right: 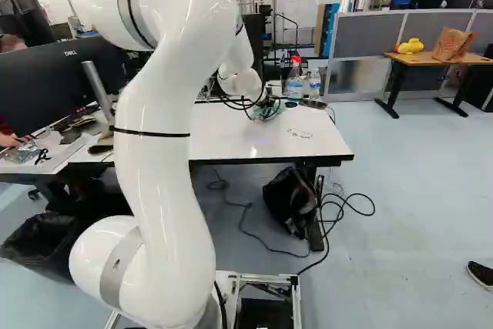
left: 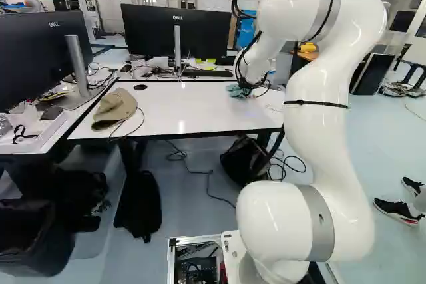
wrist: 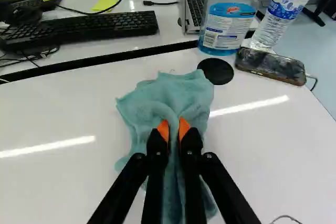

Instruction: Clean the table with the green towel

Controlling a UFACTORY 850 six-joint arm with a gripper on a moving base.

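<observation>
the fingers [wrist: 175, 129] are clamped on a bunched fold of the green towel [wrist: 168, 98], which lies spread on the white bench [wrist: 58, 114], just beside a round black disc [wrist: 216, 71] and near a phone [wrist: 270, 66].

The green towel [wrist: 144, 106], a crumpled, pale blue-green cloth, was pinched into a raised central fold and lay near the far edge of the table [wrist: 52, 182]. The latter presented a white, glossy top.
</observation>
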